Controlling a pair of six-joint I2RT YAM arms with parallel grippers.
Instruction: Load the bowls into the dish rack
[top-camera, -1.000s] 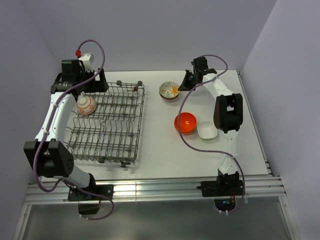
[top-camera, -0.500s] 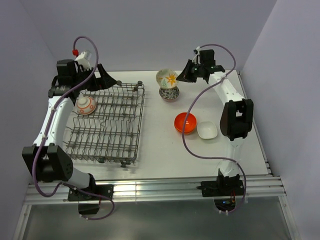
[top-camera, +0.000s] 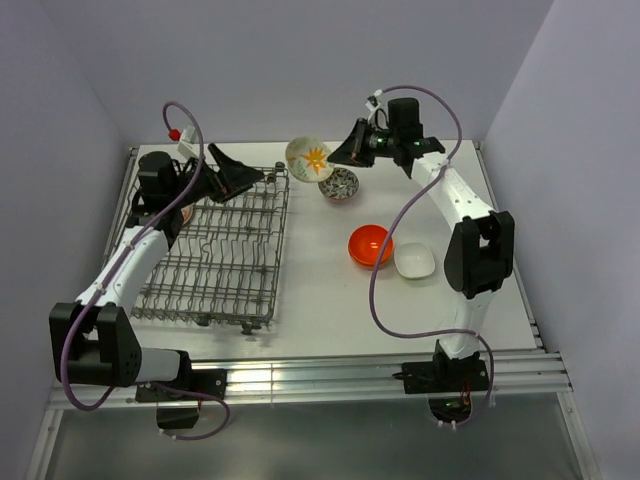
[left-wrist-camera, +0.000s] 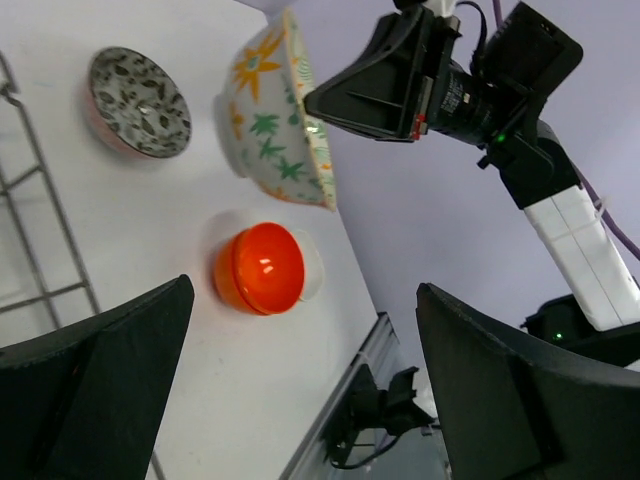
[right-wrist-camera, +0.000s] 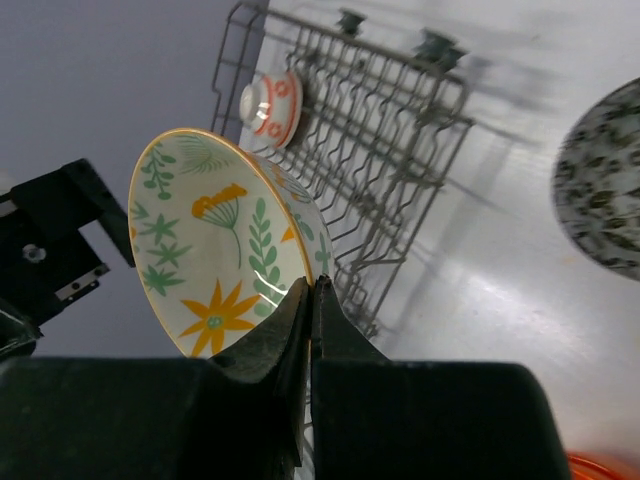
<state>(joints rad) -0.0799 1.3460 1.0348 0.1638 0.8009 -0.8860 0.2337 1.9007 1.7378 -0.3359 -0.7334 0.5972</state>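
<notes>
A: Where is the floral bowl (top-camera: 308, 157)?

B: The right gripper (top-camera: 338, 158) is closed on its rim and holds it tilted in the air, near the grey-patterned bowl (top-camera: 338, 185).

A: And the dish rack (top-camera: 281, 245)?

B: It lies to the robot's left of the bowl, so I think the carry must go leftward. The left gripper (top-camera: 240, 170) hangs over the rack's far right corner with its fingers wide apart, holding nothing.

A: Any writing?

B: None that I can read.
</notes>
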